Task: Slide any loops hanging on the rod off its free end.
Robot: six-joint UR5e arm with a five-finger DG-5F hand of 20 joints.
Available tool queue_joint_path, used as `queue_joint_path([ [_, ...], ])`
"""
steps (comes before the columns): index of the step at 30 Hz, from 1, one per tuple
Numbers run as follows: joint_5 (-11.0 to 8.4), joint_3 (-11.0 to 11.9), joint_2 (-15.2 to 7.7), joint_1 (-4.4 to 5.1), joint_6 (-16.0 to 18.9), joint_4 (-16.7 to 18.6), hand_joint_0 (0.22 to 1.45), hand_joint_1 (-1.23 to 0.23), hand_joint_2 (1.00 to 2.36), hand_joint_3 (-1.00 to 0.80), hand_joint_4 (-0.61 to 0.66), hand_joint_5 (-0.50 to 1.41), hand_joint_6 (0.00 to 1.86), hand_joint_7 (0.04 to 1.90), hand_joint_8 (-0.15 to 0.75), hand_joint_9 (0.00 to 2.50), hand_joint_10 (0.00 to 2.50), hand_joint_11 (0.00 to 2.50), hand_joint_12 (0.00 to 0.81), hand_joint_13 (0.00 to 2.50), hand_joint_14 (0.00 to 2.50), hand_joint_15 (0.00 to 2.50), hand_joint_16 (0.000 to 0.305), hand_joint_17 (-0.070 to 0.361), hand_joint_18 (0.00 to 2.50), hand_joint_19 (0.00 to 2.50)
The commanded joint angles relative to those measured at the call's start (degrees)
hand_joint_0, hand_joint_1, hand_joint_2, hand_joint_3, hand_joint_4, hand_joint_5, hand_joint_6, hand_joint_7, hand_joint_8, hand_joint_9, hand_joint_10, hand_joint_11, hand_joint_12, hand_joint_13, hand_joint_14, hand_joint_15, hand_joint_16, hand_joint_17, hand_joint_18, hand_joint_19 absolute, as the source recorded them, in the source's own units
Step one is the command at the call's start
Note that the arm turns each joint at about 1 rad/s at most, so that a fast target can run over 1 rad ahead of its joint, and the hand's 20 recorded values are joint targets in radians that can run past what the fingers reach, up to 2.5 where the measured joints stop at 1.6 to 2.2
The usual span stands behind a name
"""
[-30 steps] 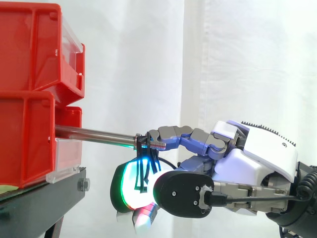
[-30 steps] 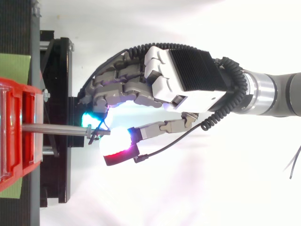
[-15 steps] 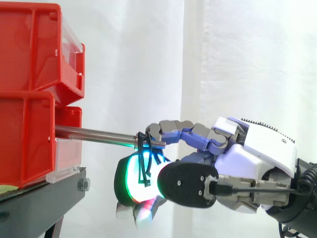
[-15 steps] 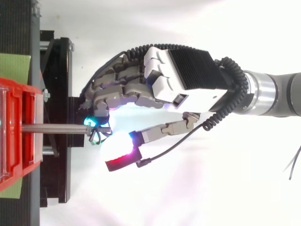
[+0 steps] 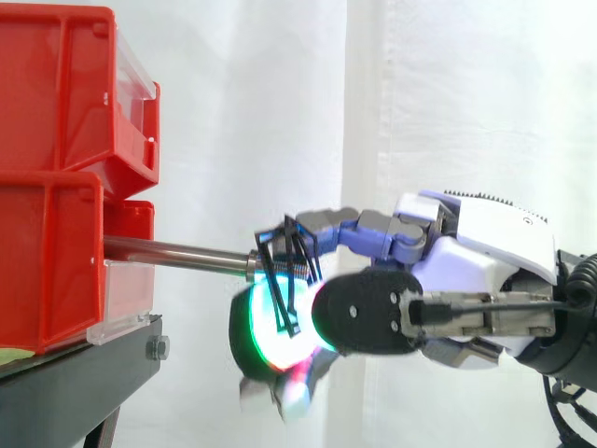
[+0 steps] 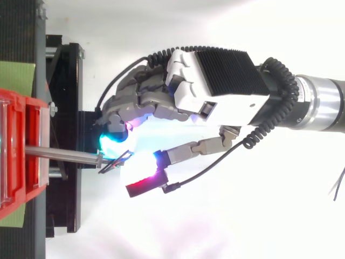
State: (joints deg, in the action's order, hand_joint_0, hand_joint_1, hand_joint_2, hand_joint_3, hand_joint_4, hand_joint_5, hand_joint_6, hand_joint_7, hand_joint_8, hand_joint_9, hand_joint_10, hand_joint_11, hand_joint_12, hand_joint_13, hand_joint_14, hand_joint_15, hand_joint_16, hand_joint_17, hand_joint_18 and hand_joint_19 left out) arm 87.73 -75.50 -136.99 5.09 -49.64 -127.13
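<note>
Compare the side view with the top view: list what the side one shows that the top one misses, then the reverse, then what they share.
Side view: the red bins stacked one on the other, the rod sticking out from the lower one, and the black loops tilted at its free end.
Top view: the black stand running across under the bins, and the silver wrist behind the hand.
Shared: the rod, the loops at its tip, and the hand close against them.

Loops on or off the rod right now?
Apparently on: the loops sit tilted at the rod's free end, pinched by the hand, not clearly past the tip.
</note>
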Motion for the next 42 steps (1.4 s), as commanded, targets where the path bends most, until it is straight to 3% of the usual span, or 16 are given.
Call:
queue_joint_path([
  [1,-0.45,0.0,0.76,-0.08,1.48,-7.35,0.61,-0.74,1.02,-0.03,0.04,-0.18,0.9,1.42,0.332,1.05,0.02,0.55,0.36,0.86,0.01,0.34,0.048,0.108,0.76,0.4],
  [8,-2.56,0.0,2.17,-0.17,4.82,-11.92,0.6,-0.74,1.02,-0.03,0.07,-0.18,0.9,1.38,0.341,1.06,0.02,0.54,0.368,0.86,0.01,0.34,0.049,0.11,0.76,0.39],
  [16,-4.85,0.0,4.19,-0.17,6.93,-19.83,0.58,-0.68,1.02,-0.11,0.17,-0.17,0.89,1.39,0.352,1.07,0.01,0.53,0.379,0.85,0.01,0.34,0.051,0.114,0.73,0.41],
  [25,-6.6,0.0,6.74,-0.17,8.6,-27.03,0.56,-0.62,1.02,-0.18,0.2,-0.17,0.89,1.39,0.35,1.07,0.01,0.54,0.379,0.84,0.01,0.34,0.048,0.109,0.69,0.42],
  [27,-7.04,-0.09,8.15,-0.17,9.12,-29.93,0.56,-0.6,1.02,-0.19,0.21,-0.17,0.89,1.4,0.352,1.07,0.01,0.54,0.379,0.83,0.01,0.35,0.048,0.108,0.68,0.43],
  [33,-8.36,0.0,10.08,0.0,9.74,-35.3,0.57,-0.45,1.02,-0.23,0.21,-0.16,0.86,1.38,0.334,1.05,0.02,0.55,0.36,0.8,0.01,0.36,0.045,0.101,0.63,0.48],
  [34,-8.98,0.0,10.69,0.09,10.35,-37.76,0.57,-0.46,1.02,-0.22,0.2,-0.16,0.86,1.37,0.338,1.05,0.02,0.54,0.362,0.8,0.01,0.36,0.044,0.1,0.63,0.47],
  [38,-10.12,-0.09,11.75,0.27,12.38,-42.06,0.56,-0.59,1.02,-0.13,0.21,-0.16,0.86,1.38,0.346,1.06,0.02,0.55,0.363,0.82,0.01,0.35,0.044,0.1,0.69,0.44],
  [42,-10.38,0.0,11.84,0.44,14.22,-43.47,0.58,-0.72,1.03,-0.02,0.16,-0.18,0.88,1.41,0.34,1.02,0.01,0.57,0.365,0.83,0.01,0.35,0.046,0.103,0.74,0.42],
])
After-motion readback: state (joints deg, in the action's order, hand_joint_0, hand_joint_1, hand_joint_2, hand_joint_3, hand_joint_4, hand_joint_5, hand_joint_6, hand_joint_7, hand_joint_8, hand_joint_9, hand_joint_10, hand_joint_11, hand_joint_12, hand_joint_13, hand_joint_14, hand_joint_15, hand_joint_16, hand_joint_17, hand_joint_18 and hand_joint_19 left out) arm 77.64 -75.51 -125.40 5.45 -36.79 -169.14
